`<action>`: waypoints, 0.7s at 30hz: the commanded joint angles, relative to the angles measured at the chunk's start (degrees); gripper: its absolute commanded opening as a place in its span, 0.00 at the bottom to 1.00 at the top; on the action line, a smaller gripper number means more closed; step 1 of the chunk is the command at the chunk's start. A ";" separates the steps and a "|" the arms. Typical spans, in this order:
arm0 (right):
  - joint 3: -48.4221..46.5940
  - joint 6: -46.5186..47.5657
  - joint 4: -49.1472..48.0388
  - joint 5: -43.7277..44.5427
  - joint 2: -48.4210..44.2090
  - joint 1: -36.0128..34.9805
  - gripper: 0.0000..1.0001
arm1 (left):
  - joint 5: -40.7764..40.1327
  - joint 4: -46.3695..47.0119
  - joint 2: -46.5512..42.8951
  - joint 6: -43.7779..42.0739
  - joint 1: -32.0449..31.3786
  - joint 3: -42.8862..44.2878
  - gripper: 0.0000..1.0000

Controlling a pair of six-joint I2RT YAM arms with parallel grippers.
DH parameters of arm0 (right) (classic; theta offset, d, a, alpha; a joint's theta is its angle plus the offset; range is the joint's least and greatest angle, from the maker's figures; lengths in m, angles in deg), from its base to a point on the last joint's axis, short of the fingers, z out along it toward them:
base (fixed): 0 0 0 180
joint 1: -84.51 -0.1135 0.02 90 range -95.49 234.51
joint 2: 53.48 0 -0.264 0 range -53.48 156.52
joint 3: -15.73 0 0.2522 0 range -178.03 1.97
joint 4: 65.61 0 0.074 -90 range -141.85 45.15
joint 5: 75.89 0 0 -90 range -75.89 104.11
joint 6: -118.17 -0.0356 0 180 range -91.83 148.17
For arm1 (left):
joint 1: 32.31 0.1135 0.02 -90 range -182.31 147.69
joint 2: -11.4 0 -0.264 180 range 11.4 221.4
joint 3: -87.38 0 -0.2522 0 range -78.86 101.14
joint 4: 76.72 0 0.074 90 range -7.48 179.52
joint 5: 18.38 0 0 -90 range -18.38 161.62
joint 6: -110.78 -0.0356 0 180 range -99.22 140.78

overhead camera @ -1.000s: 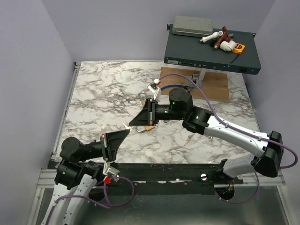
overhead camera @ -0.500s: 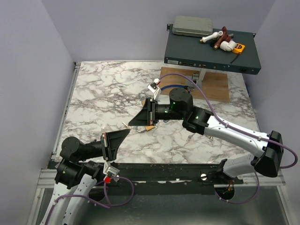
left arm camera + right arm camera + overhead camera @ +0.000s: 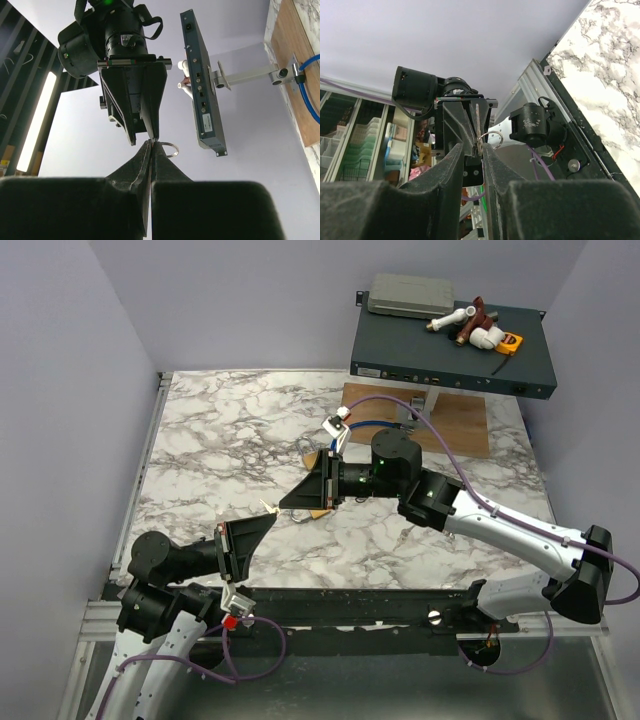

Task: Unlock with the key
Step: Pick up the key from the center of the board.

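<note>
Top external: right tool [image 3: 286, 504] just beside key [image 3: 266, 508]; rack unit [image 3: 450, 350] behind.

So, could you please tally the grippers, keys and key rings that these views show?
Grippers: 2, the left gripper and the right gripper
Key: 1
Key ring: 1
Total: 4

grey case [image 3: 410, 295] and pipe fittings [image 3: 465, 323] lie atop a dark rack unit [image 3: 450, 358].
</note>
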 commanded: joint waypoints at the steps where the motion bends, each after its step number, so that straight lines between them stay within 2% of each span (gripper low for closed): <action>1: 0.62 0.32 -0.68 -0.58 -0.07 -0.18 0.25 | 0.19 1.44 -0.37 0.58 -0.12 0.75 0.00; 21: -0.61 0.65 -3.31 -4.81 2.01 -0.70 0.23 | -0.49 3.30 -0.16 1.58 -0.10 0.54 0.00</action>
